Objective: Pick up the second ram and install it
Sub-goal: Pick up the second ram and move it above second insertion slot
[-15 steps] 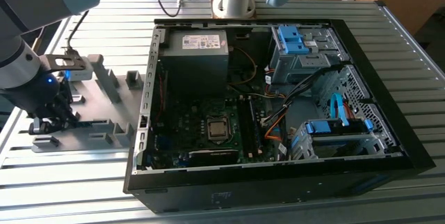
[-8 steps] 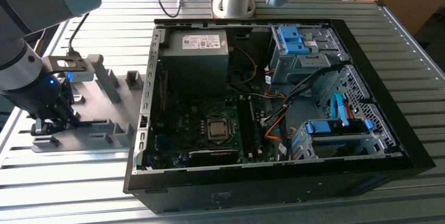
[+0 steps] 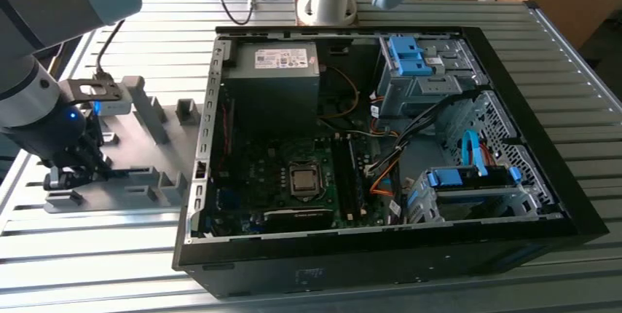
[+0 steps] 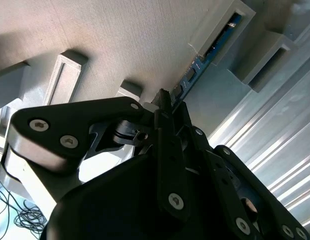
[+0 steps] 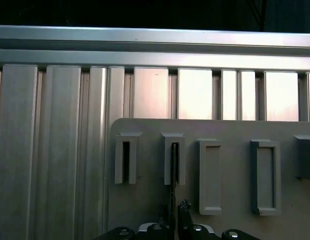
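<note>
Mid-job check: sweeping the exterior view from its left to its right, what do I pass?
Tool → tall grey holder block → CPU socket inside the open computer case → blue-latched drive cage.

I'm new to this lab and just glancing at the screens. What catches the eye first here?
The open computer case, motherboard exposed, lies in the middle of the exterior view on a slatted metal table. At that view's left the arm's tool hangs low over a pale grey holder tray. The second wrist view shows the second ram standing on edge in a tray slot, close by the tool.
</note>
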You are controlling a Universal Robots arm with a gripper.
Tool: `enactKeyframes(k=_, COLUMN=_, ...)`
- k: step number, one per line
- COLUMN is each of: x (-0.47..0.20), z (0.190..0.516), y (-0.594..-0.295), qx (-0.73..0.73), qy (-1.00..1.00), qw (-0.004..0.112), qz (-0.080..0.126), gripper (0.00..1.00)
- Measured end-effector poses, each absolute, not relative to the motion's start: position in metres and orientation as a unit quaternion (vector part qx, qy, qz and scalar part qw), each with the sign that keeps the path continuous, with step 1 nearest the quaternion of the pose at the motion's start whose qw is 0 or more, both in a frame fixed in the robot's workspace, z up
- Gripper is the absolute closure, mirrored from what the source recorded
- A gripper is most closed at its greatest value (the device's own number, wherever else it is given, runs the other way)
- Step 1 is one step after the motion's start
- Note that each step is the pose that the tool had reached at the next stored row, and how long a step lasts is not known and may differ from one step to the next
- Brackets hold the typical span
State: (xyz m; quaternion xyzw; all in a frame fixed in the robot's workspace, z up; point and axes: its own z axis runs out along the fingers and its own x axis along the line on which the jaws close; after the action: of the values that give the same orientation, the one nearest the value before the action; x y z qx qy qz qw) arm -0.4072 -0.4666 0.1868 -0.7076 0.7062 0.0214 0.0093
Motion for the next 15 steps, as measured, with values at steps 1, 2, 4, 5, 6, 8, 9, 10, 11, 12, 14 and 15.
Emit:
enactKeyframes(k=1, x=-0.4073, z=0.1868, y=-0.4666, qx=-0.708, qy=0.706, qw=0.009, qz=0.021, gripper=0.78)
enactKeyframes(k=2, x=-0.4074, z=0.1868, y=-0.4666, qx=-0.708, qy=0.706, qw=0.009, qz=0.021, gripper=0.78)
enactKeyframes(k=4, x=-0.4083, z=0.1866, y=-0.4666, qx=-0.708, qy=0.706, qw=0.009, qz=0.021, gripper=0.78)
enactKeyframes(k=5, x=-0.4090, z=0.1867, y=-0.4666, qx=-0.708, qy=0.706, qw=0.009, qz=0.021, gripper=0.78)
enactKeyframes(k=6, x=-0.4091, z=0.1867, y=-0.4666, qx=-0.708, qy=0.706, qw=0.009, qz=0.021, gripper=0.78)
enactKeyframes(k=8, x=-0.4091, z=0.1867, y=-0.4666, qx=-0.708, qy=0.706, qw=0.009, qz=0.021, gripper=0.78)
enactKeyframes(k=9, x=-0.4091, z=0.1867, y=-0.4666, qx=-0.708, qy=0.706, qw=0.009, qz=0.021, gripper=0.78)
enactKeyframes(k=10, x=-0.4091, z=0.1866, y=-0.4666, qx=-0.708, qy=0.706, qw=0.009, qz=0.021, gripper=0.78)
enactKeyframes(k=11, x=-0.4091, z=0.1866, y=-0.4666, qx=-0.708, qy=0.706, qw=0.009, qz=0.021, gripper=0.78)
enactKeyframes(k=12, x=-0.4090, z=0.1866, y=-0.4666, qx=-0.708, qy=0.706, qw=0.009, qz=0.021, gripper=0.78)
enactKeyframes(k=14, x=-0.4083, z=0.1865, y=-0.4666, qx=-0.708, qy=0.706, qw=0.009, qz=0.021, gripper=0.78)
enactKeyframes(k=15, x=-0.4081, z=0.1865, y=-0.4666, qx=-0.708, qy=0.706, qw=0.009, qz=0.021, gripper=0.78)
